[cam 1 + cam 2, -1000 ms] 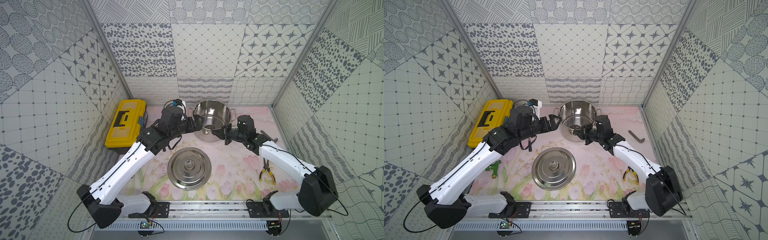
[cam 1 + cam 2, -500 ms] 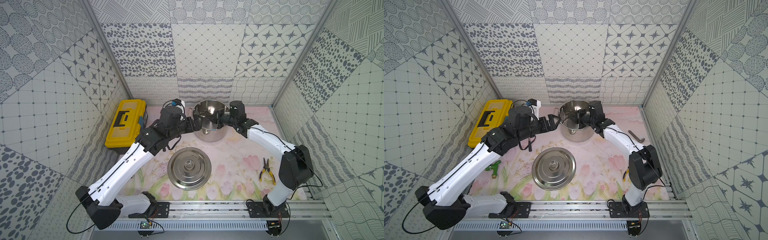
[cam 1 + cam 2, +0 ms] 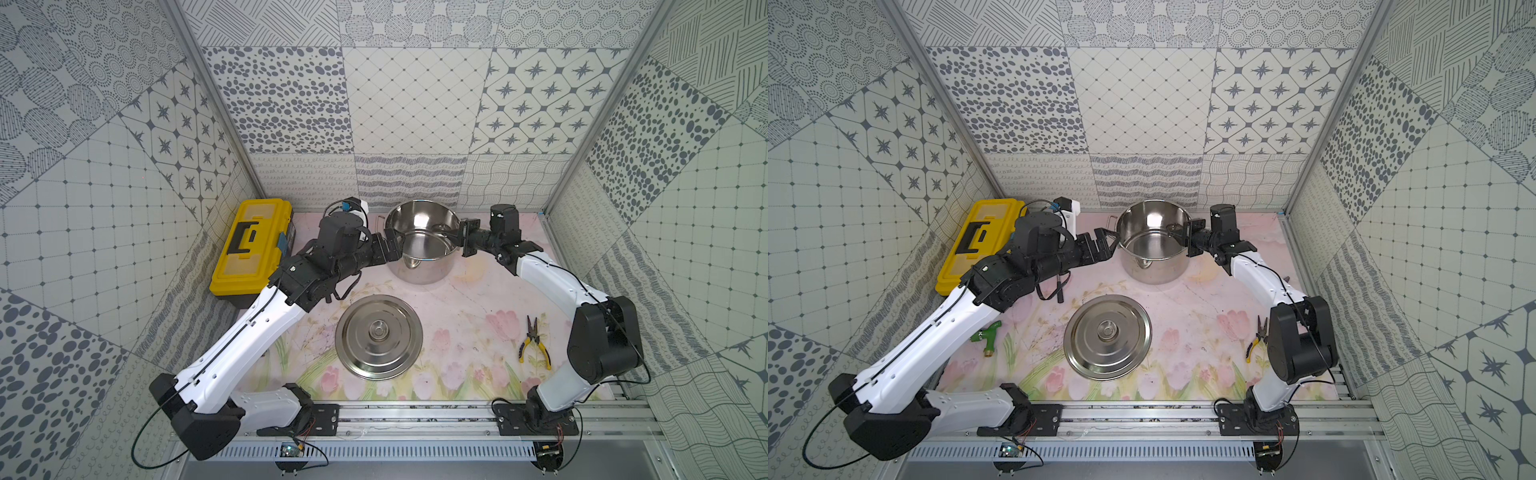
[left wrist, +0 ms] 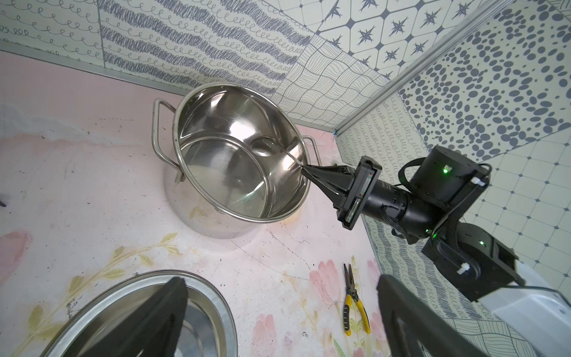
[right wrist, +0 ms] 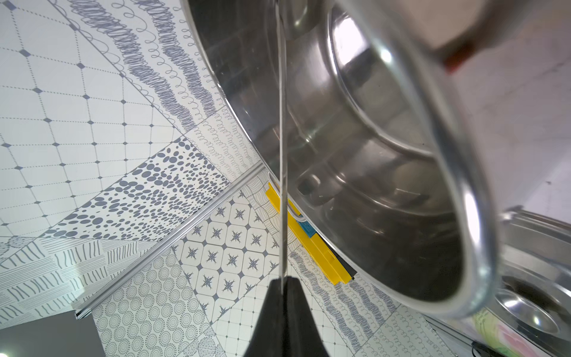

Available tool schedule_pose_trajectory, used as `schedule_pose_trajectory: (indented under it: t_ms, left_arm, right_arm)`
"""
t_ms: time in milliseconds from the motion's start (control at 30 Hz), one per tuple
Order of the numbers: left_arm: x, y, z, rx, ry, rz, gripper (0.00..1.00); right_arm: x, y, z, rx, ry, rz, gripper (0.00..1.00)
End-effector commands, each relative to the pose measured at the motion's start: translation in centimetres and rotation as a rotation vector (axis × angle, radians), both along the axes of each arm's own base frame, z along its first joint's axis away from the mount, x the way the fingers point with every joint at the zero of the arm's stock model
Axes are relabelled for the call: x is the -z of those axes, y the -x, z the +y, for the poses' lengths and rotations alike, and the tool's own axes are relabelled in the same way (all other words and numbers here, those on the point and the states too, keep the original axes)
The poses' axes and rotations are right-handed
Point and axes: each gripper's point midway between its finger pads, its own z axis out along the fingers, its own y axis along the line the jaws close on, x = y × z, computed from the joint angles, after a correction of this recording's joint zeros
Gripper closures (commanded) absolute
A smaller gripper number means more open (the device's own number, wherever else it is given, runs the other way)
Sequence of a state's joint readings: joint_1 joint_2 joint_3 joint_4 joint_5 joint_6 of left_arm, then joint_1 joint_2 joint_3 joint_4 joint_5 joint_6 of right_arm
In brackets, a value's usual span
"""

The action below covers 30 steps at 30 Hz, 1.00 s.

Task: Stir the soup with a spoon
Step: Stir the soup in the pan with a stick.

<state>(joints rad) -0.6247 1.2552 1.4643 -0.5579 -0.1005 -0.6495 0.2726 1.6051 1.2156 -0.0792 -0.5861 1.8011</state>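
The steel pot (image 3: 422, 262) stands at the back of the mat, also in a top view (image 3: 1154, 266). Its inside (image 4: 222, 160) is bare and shiny; no soup shows. My right gripper (image 3: 451, 237) (image 3: 1177, 235) reaches over the pot's right rim, shut on the thin handle of the steel spoon (image 5: 281, 154). The spoon's small round bowl (image 4: 262, 146) hangs inside the pot near its right wall. My right gripper's tip (image 4: 306, 168) (image 5: 281, 279) pinches the handle's end. My left gripper (image 3: 395, 245) (image 4: 281, 279) hovers open by the pot's left side, holding nothing.
The flat steel lid (image 3: 379, 336) lies in front of the pot. A yellow toolbox (image 3: 249, 245) stands at the back left, and yellow-handled pliers (image 3: 534, 343) lie at the right. A green nozzle (image 3: 986, 334) lies under my left arm. Walls stand close behind the pot.
My right arm swung from the pot's front up to its right rim, carrying the spoon along inside the pot. The left arm stayed put.
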Motion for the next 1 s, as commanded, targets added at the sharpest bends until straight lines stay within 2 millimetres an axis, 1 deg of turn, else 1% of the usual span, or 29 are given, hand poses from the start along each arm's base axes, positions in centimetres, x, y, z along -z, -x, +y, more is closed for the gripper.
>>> schedule_pose_trajectory:
  t_ms: [0,100,200,333,467,600,733,967]
  left_arm:
    - [-0.9,-0.5,-0.3,0.009,0.004,-0.034,0.00]
    - [-0.9,-0.7,-0.4,0.006,0.001,-0.036,0.00]
    - [-0.7,-0.9,-0.5,0.008,0.000,-0.036,0.00]
    - [-0.8,-1.6,-1.2,0.026,-0.019,-0.045,0.00]
    - [-1.2,-2.8,-2.0,0.055,-0.046,-0.058,0.00]
    - [-1.9,-4.0,-2.4,0.065,-0.007,-0.078,0.00]
    - [-2.5,-5.0,-2.2,0.055,0.058,-0.094,0.00]
    - [-3.4,-4.8,-2.5,0.085,0.088,-0.140,0.00]
  right_arm:
    - [-2.2,2.3,-0.2,-0.032,-0.022,-0.065,1.00]
    - [-2.2,4.0,-0.4,-0.041,-0.014,-0.059,1.00]
    - [-2.2,5.8,-0.1,-0.054,-0.009,-0.054,1.00]
    - [-1.7,7.7,1.2,-0.084,-0.009,-0.042,1.00]
    - [-1.6,8.4,3.1,-0.115,-0.020,-0.042,1.00]
    - [-1.6,8.0,4.9,-0.140,-0.032,-0.047,1.00]
    - [-2.0,6.6,6.5,-0.153,-0.041,-0.061,1.00]
    - [-2.9,3.1,8.2,-0.160,-0.052,-0.084,1.00]
